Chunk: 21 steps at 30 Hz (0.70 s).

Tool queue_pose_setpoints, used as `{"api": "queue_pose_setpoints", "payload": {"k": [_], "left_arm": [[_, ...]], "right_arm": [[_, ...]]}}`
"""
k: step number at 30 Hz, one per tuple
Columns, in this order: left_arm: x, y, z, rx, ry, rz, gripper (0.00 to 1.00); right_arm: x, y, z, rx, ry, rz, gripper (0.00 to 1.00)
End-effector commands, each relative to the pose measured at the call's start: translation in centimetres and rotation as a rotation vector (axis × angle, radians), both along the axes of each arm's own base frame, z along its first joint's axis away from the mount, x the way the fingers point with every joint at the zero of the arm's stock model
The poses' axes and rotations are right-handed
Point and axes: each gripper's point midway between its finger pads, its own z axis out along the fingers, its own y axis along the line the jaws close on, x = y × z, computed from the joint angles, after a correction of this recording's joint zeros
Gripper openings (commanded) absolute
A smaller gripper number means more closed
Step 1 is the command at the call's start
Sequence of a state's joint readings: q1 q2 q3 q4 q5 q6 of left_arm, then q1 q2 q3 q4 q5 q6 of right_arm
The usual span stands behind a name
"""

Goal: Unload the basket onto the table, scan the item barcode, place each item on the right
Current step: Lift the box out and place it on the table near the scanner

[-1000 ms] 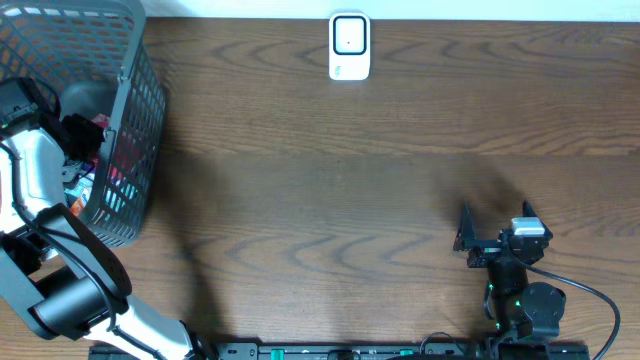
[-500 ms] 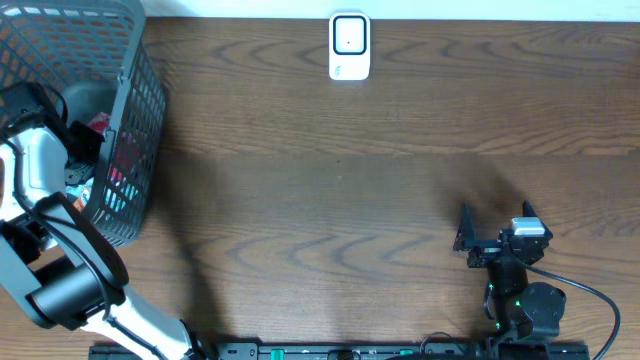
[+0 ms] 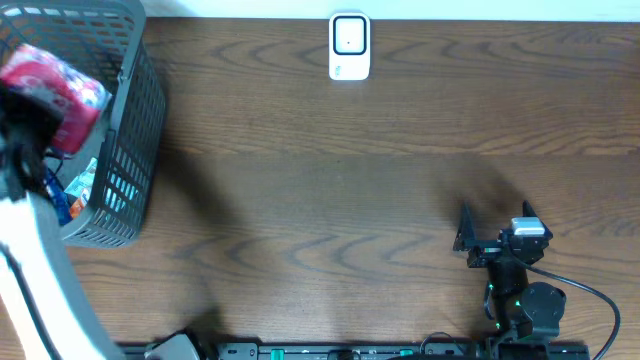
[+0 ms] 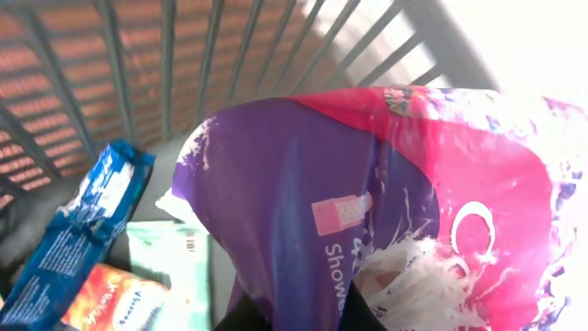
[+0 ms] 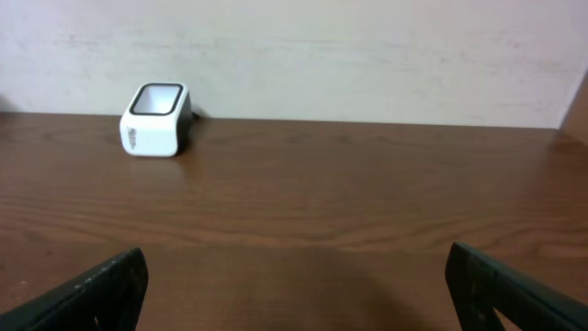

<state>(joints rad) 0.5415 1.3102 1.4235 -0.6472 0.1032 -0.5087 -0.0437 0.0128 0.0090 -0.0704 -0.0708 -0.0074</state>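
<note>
A pink and purple shower-product pack [image 3: 55,92] hangs over the grey basket [image 3: 135,150], lifted towards the overhead camera. My left gripper [image 4: 303,313] is shut on the pack's [image 4: 367,202] lower purple edge, with the dark fingers pinching it at the bottom of the left wrist view. No barcode shows on the pack's visible face. The white barcode scanner [image 3: 349,46] stands at the table's far edge, and appears at the left [image 5: 154,119] in the right wrist view. My right gripper [image 3: 495,222] rests open and empty near the front right, its fingers wide apart [image 5: 294,285].
Below the held pack, the basket [image 4: 184,55] holds a blue packet [image 4: 83,230], an orange pack [image 4: 110,299] and a pale green pack [image 4: 175,267]. A bare wooden tabletop [image 3: 340,200] lies between basket, scanner and right arm.
My left gripper has shut on the pink and purple pack inside the basket and raised it above the other items. The right arm has not moved.
</note>
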Motion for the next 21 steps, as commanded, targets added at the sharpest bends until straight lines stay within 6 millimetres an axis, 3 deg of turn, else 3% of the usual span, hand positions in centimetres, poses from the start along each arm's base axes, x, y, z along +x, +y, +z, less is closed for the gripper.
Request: {"api": "queue_pose_setpoints", "payload": {"k": [1, 7, 10, 16, 21], "left_arm": [[-1.7, -2.2, 4.9, -0.043, -0.172, 0.004, 0.08], [-3.8, -10.6, 11.8, -0.081, -0.41, -0.309, 0.07], [-4.2, -14.7, 12.8, -0.112, -0.443, -0.463, 0.07], [-3.1, -22.7, 11.4, -0.215, -0.392, -0.746, 0.08], [-0.2, -28.6, 7.8, -0.265, -0.263, -0.878, 0.08]], "right_arm": [[0.0, -0.1, -0.1, 0.014, 0.0, -0.004, 0.99], [0.0, -0.1, -0.1, 0.014, 0.0, -0.004, 0.99], [0.0, -0.1, -0.1, 0.014, 0.0, -0.004, 0.99], [0.0, -0.1, -0.1, 0.014, 0.0, -0.004, 0.99], [0.0, -0.1, -0.1, 0.014, 0.0, -0.004, 0.99]]}}
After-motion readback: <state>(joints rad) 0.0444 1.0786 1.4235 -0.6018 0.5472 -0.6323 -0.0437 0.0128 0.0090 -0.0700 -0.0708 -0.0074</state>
